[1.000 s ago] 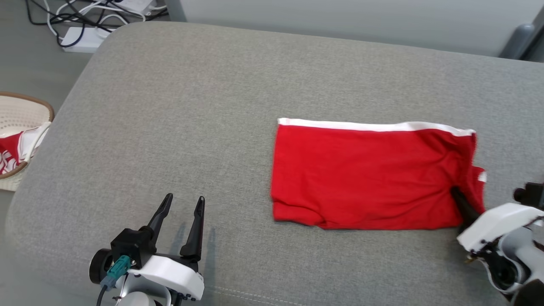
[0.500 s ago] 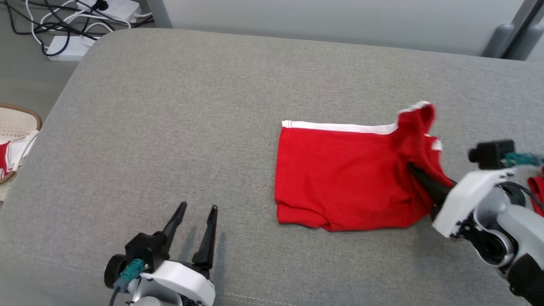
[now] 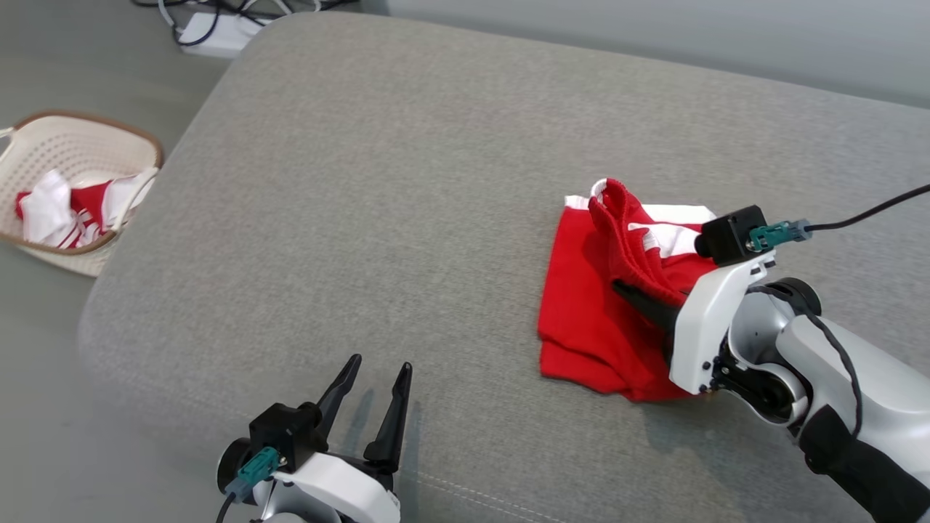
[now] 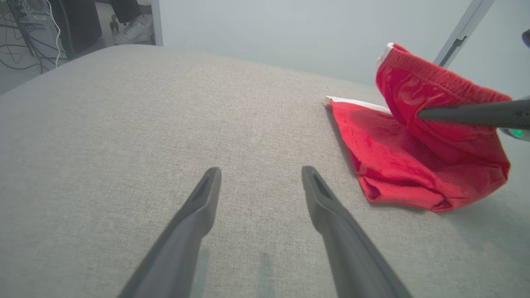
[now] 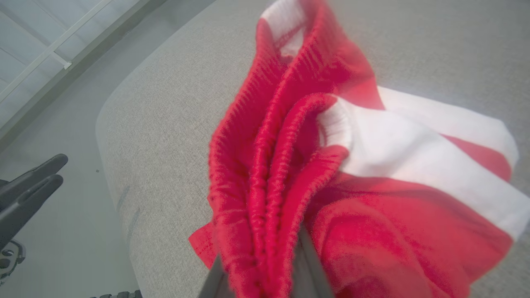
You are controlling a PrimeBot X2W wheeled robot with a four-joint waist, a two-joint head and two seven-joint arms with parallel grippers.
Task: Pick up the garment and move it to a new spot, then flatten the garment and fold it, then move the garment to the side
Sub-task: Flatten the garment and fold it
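two right fingers [image 3: 643,301] clamp the red garment [image 3: 585,323]; left fingers [image 3: 396,410] spread apart, empty.

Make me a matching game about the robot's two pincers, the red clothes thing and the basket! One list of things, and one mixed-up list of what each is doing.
Things:
1. left pincer
2. right pincer
3. red garment
4. basket

States:
A. on the floor, with clothes inside
B. open, holding nothing
C. shut, gripping something red
D. one end raised, the rest lying on the grey cushion

Pairs: 1-B, 2-C, 3-D, 4-A
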